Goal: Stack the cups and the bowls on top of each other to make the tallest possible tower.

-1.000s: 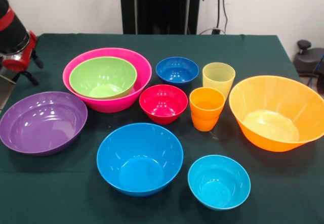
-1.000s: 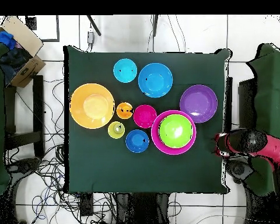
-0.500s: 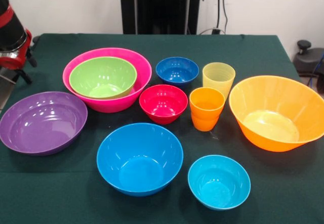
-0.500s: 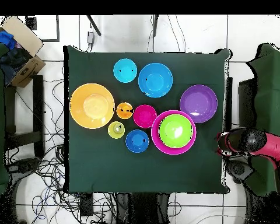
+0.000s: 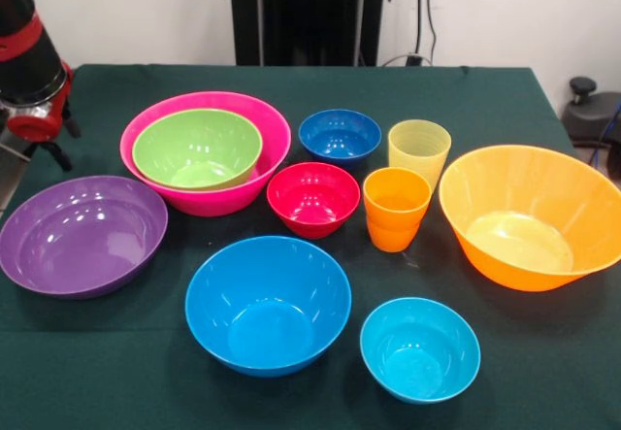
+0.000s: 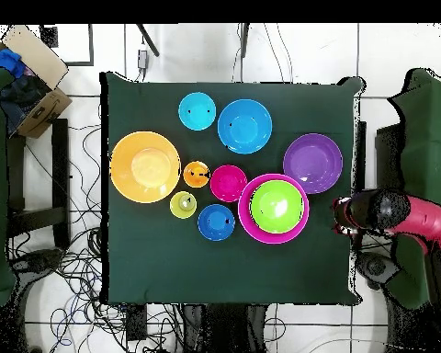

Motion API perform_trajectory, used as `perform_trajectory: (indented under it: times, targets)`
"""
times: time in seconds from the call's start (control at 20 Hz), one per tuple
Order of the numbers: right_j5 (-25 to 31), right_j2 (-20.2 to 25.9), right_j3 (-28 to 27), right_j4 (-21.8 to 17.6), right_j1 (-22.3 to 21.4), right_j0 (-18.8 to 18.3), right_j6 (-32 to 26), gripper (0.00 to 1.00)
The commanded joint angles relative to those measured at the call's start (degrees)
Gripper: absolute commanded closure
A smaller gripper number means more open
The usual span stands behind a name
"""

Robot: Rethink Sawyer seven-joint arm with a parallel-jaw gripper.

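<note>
**Arm at the table's edge, one bowl nested so far**

Front view: the red and black arm hangs at the far left, just off the green table. Its gripper shows, but whether it is released or clenched cannot be told. The lime green bowl sits inside the large pink bowl, far left. The purple bowl lies near left, the sky blue bowl near centre, and the cyan bowl right of it. The red bowl and dark blue bowl sit mid-table. The orange cup stands just in front of the yellow cup, left of the large orange bowl.

Overhead view: the gripper sits at the table's right edge, beside the pink bowl and apart from it, below the purple bowl.
</note>
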Motion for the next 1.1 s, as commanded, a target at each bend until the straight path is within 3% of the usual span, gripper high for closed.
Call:
perform_trajectory:
  times: [0.05,0.45,0.7,1.1]
  targets:
    - [-1.76,2.07,-2.42,0.0,4.2,-2.61,-11.24,0.0]
    - [3.75,8.0,-10.93,0.5,10.13,-7.87,-29.43,0.0]
    - [4.87,9.04,-15.2,0.2,12.77,-8.85,-35.17,0.0]
    - [2.64,11.74,-17.69,4.15,17.72,-12.48,-44.62,0.0]
